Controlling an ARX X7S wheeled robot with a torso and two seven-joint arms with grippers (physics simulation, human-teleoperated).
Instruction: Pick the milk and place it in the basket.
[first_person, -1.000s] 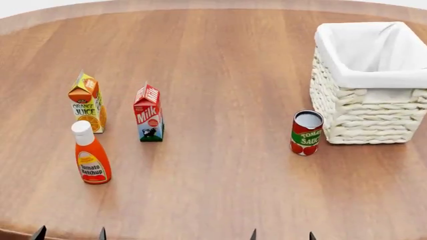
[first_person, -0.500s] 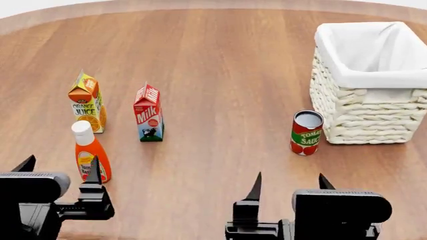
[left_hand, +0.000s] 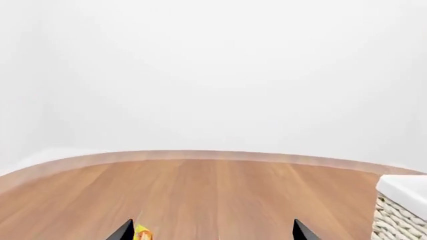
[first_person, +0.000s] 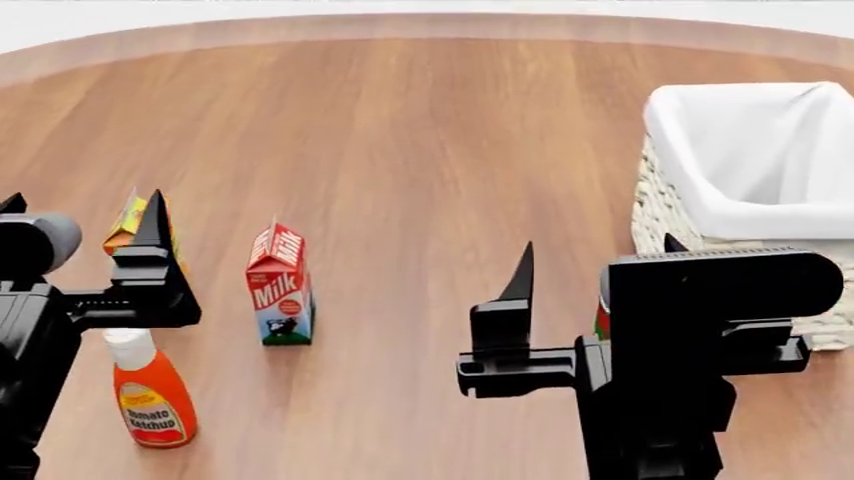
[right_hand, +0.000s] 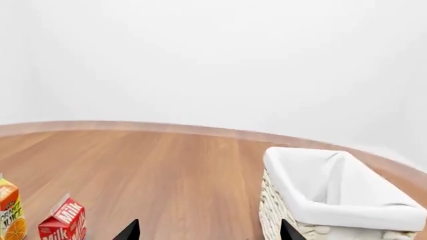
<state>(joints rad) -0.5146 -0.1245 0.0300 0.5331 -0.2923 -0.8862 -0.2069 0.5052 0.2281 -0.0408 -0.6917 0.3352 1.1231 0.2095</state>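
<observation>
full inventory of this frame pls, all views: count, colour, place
milk: 1, red top, white-blue body, upright, table centre-left
orange juice carton: 1, orange-yellow, left of milk, partly behind left gripper
ketchup bottle: 1, orange, white cap, front left
can: 1, red visible, mostly hidden behind right gripper
basket: 1, cream wicker, white liner, far right
table: 1, brown wood, round edge
left gripper: 1, black, open, raised front left
right gripper: 1, black, open, raised front right
</observation>
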